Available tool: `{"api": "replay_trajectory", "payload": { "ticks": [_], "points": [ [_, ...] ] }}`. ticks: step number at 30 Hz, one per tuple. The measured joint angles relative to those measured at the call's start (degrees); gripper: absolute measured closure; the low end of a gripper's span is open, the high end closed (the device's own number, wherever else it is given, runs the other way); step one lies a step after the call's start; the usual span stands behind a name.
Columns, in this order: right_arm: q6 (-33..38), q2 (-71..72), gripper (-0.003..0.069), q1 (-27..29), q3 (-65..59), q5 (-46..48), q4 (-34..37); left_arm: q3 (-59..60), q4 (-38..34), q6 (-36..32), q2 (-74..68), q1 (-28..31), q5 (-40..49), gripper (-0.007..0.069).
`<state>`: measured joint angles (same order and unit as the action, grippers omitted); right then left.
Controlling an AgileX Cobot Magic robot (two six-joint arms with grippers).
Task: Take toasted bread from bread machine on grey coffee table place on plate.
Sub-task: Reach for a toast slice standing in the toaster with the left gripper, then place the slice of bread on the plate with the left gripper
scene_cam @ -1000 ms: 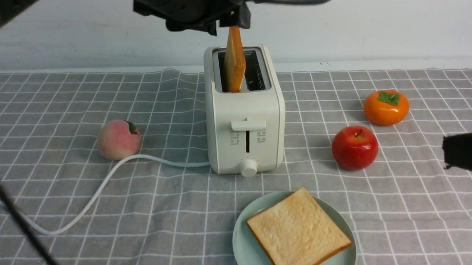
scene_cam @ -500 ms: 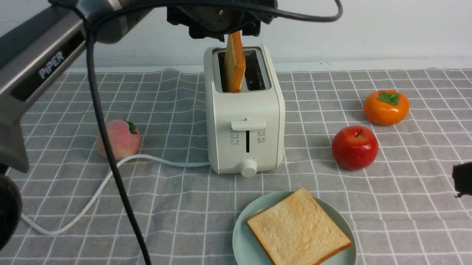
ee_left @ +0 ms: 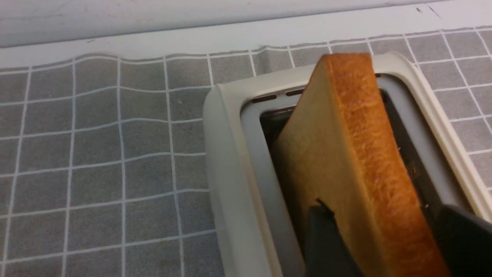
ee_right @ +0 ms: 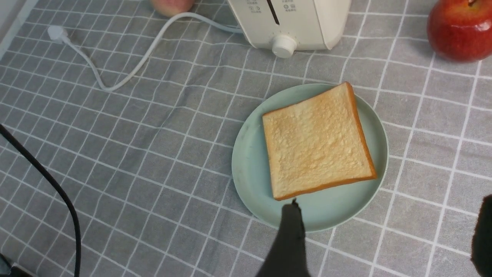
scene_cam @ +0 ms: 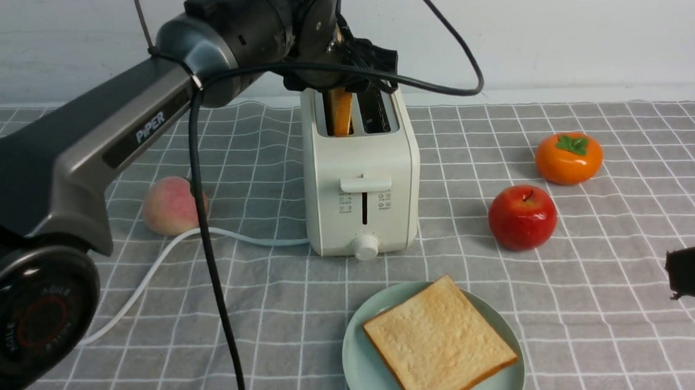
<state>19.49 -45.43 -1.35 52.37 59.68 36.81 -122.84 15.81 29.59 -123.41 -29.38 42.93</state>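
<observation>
The cloth (scene_cam: 295,332) on the counter is grey, with a grid of thin white lines. The toaster (scene_cam: 360,159) is cream-white, with small grey printed marks on its front and a silvery-grey rim around black slots. Its cord (scene_cam: 143,286) is white. The bread (ee_left: 369,165) in the toaster has an orange-brown crust and a tan face. Near the counter's front edge, the plate (scene_cam: 363,364) is plain pale green; the toast (scene_cam: 442,337) on it is pale golden, edged in orange-brown. The apple (scene_cam: 522,217) is glossy red, the persimmon (scene_cam: 569,159) orange with green leaves, the peach (scene_cam: 174,206) pink and pale cream.
</observation>
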Motion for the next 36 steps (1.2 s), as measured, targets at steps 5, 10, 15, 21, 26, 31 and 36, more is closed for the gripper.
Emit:
{"api": "replay_trajectory", "payload": {
  "ticks": [5, 10, 15, 21, 26, 31, 36],
  "points": [
    [0.1, 0.0, 0.0075, 0.0, 0.0, 0.0, 0.0, 0.1, -4.7, -2.9, 3.3, 0.8, 2.4, 0.0561],
    [0.1, 0.0, 0.0075, 0.0, 0.0, -0.1, -0.3, 0.1, -10.2, -7.9, 13.7, 3.6, 6.0, 0.0547],
    [0.1, 0.0, 0.0075, 0.0, 0.0, -0.2, -1.7, 0.7, -18.3, -17.8, 28.4, 8.1, 19.3, 0.0547],
    [0.1, 0.0, 0.0075, 0.0, 0.0, -0.2, -1.7, 11.9, -38.0, -32.6, 36.8, 10.2, 28.6, 0.0547],
    [0.1, 0.0, 0.0084, 0.0, 0.0, -0.4, -1.9, 35.1, -67.9, -51.9, 35.3, 9.5, 25.9, 0.0547],
    [1.9, 0.0, 0.0120, 0.0, 0.0, -0.4, -2.1, 50.5, -86.6, -63.6, 25.5, 7.1, 18.3, 0.0547],
    [2.8, 0.0, 0.0171, 0.0, 0.0, -0.4, -2.1, 53.5, -93.4, -68.0, 16.7, 5.0, 8.6, 0.0547]
  ]
}}
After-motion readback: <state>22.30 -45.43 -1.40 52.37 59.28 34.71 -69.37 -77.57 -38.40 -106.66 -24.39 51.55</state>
